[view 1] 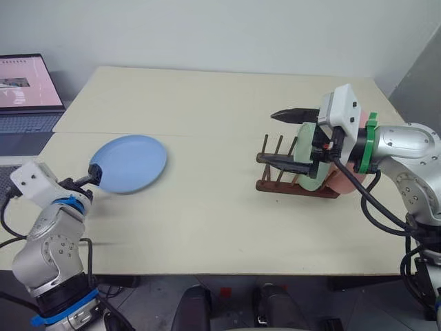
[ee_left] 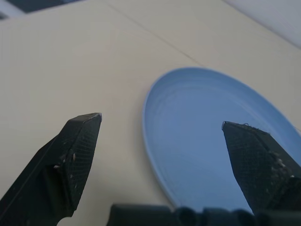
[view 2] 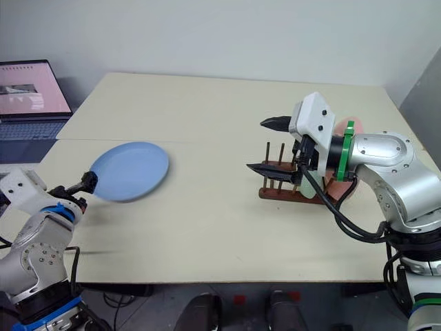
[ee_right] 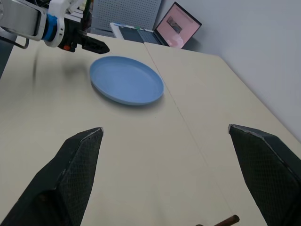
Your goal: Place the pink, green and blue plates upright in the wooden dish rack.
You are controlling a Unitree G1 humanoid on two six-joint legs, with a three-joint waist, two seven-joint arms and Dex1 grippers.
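The left gripper (view 1: 92,175) hangs low at the left edge of the table (view 1: 207,207), its 2 black fingers (ee_left: 75,155) spread wide apart with nothing between them. It points at the near rim of the blue plate (view 1: 129,163), which lies flat on the table just beyond the fingertips; whether a fingertip touches the rim I cannot tell.

The right gripper (view 2: 265,146) is raised above the table on the right, also spread wide and empty, 1 finger above the other, just in front of the wooden dish rack (view 1: 289,169). The rack stands on the right half of the table. The green plate (view 1: 306,155) stands upright between its pegs, and the pink plate (view 1: 344,181) stands upright behind it, largely hidden by the arm.

A laptop (view 1: 26,93) sits open beyond the table's far left corner.
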